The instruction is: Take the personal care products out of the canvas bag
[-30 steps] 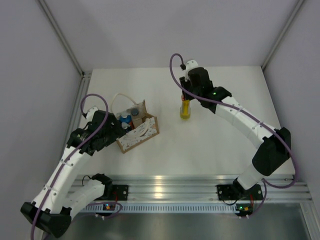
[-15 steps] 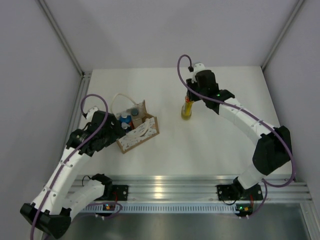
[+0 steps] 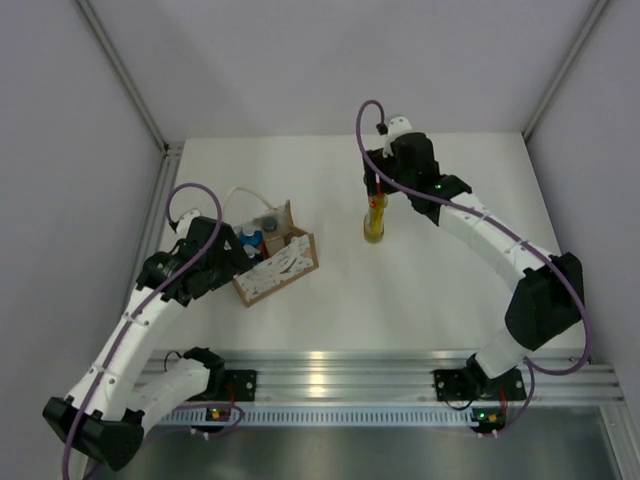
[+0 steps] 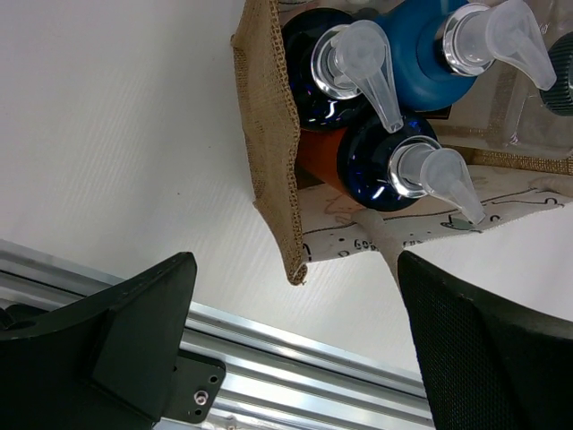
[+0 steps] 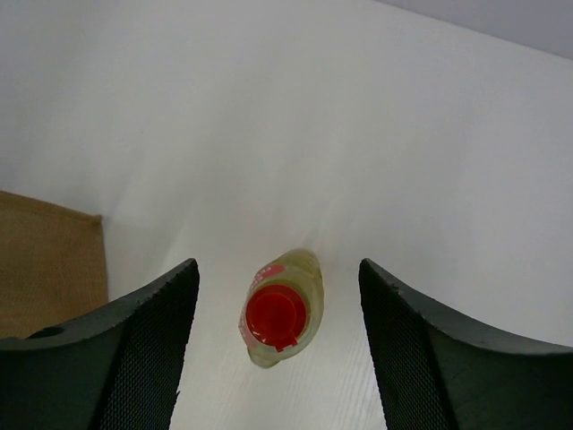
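The tan canvas bag stands at the left of the table with white rope handles. In the left wrist view the bag holds pump bottles: a blue one and two dark-topped ones, one with its orange body showing. My left gripper is open and empty beside the bag's left end. The slim yellow bottle with the red cap stands upright on the table. My right gripper is open just above it, fingers either side of it without touching.
A metal rail runs along the near table edge and also shows in the left wrist view. Grey walls close in the table on the left, back and right. A corner of the bag shows left of the right gripper.
My right gripper has let go of the yellow bottle, which now stands alone, and has stayed at about the same height. My left gripper has stayed in place beside the bag.
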You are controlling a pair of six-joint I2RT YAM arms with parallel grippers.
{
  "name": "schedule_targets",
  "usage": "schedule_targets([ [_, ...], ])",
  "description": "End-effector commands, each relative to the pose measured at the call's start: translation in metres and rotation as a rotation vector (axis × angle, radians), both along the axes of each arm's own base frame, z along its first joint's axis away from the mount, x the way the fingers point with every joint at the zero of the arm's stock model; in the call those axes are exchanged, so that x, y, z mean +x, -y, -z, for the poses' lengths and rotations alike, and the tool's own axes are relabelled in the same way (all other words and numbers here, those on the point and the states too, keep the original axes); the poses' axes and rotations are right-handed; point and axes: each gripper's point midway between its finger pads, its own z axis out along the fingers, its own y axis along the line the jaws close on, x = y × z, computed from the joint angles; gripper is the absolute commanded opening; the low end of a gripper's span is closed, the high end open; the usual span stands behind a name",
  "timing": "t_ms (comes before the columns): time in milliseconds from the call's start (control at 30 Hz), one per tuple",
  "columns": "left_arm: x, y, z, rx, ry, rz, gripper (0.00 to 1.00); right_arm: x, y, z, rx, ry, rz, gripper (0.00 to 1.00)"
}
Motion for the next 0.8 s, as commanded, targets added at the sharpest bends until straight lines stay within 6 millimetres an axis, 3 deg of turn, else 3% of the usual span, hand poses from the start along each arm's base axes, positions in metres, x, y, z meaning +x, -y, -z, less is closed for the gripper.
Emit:
schedule_targets([
  [0, 0.013, 0.000, -0.018, 0.005, 0.067, -0.002, 0.98, 0.003, -0.012, -0.063, 0.067, 0.121, -0.038, 0.70],
  [167, 0.015, -0.003, -0.017, 0.012, 0.068, -0.027, 0.98, -0.024, -0.043, -0.103, 0.085, 0.166, -0.132, 0.72],
  [267, 0.014, -0.004, -0.014, 0.016, 0.063, -0.037, 0.98, -0.049, -0.080, -0.115, 0.124, 0.140, -0.207, 0.72],
  [300, 0.013, -0.005, -0.011, 0.022, 0.055, -0.042, 0.98, -0.066, -0.100, -0.112, 0.121, 0.114, -0.253, 0.72],
  [367, 0.012, -0.007, -0.007, 0.026, 0.050, -0.053, 0.98, -0.073, -0.123, -0.113, 0.135, 0.094, -0.260, 0.70],
  [400, 0.011, -0.007, -0.005, 0.028, 0.047, -0.055, 0.98, -0.087, -0.141, -0.111, 0.142, 0.076, -0.294, 0.70],
  [533, 0.010, -0.004, -0.001, 0.011, 0.031, -0.051, 0.98, -0.104, -0.184, -0.097, 0.181, -0.019, -0.314, 0.66],
  [633, 0.010, -0.002, -0.004, -0.005, 0.037, -0.051, 0.98, -0.106, -0.207, -0.079, 0.150, -0.065, -0.309, 0.66],
  [767, 0.008, -0.001, -0.001, -0.008, 0.030, -0.051, 0.98, -0.115, -0.223, -0.043, 0.061, -0.162, -0.314, 0.65],
])
